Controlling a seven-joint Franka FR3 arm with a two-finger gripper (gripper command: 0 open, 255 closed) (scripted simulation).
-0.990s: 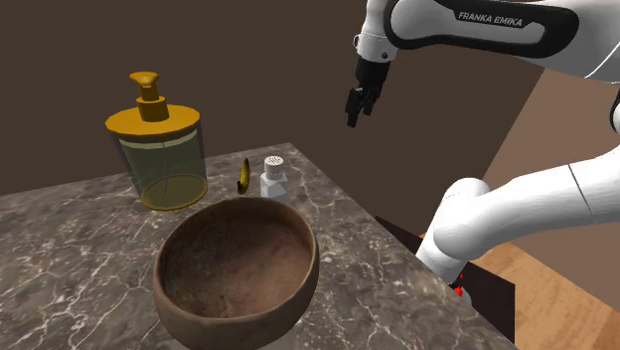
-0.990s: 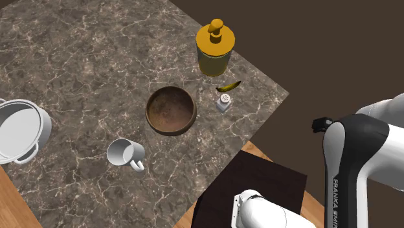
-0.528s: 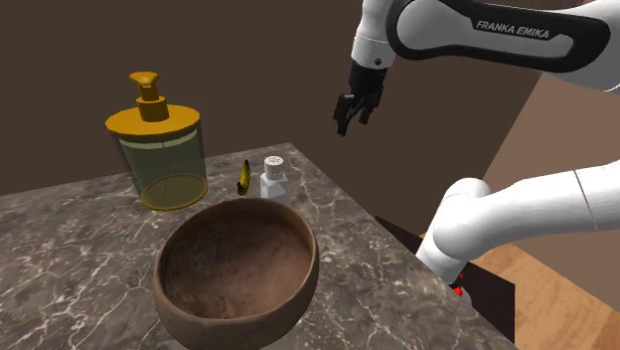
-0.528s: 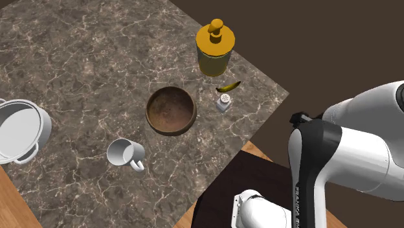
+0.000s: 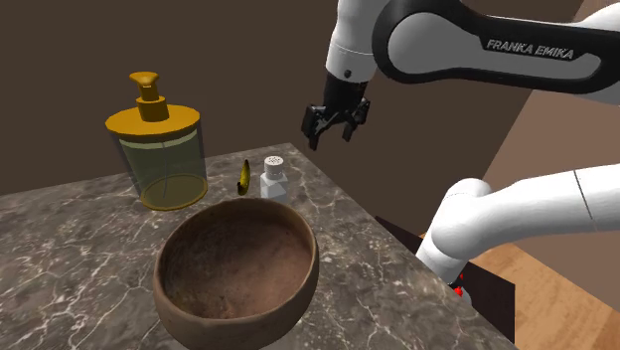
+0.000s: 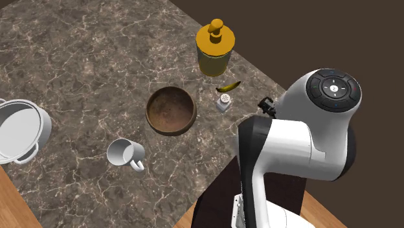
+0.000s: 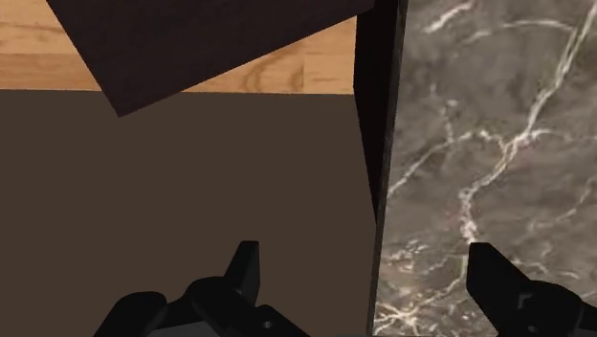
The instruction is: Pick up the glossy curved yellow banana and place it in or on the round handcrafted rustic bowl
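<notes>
- The gripper point(image 5: 331, 136) was held in the air with its two black fingers point(image 7: 245, 264) spread wide, and nothing was clasped between them.
- In the wrist view, the edge of the marble countertop point(image 7: 488, 124) was seen running between the fingers: one finger was placed over the marble, the other over a plain brown surface beyond the edge.
- Past the fingertips, a strip of wooden floor point(image 7: 287, 72) and the corner of a dark box point(image 7: 210, 38) were seen.
- The yellow banana point(image 5: 242, 176) was found on the countertop, lower than the gripper and well apart from it, untouched.
- A white shaker point(image 5: 274, 179) was set just beside the banana, on the side nearer the gripper.
- A yellow-capped soap dispenser point(image 5: 164, 149) was placed beyond the banana, farther from the gripper.
- The brown rustic bowl point(image 5: 238, 320) was seen empty, below the gripper and farther from it than the shaker.
- In the second exterior view, a white mug point(image 6: 124, 154) and a grey pot point(image 6: 19, 129) were set beyond the bowl, farthest from the gripper.
</notes>
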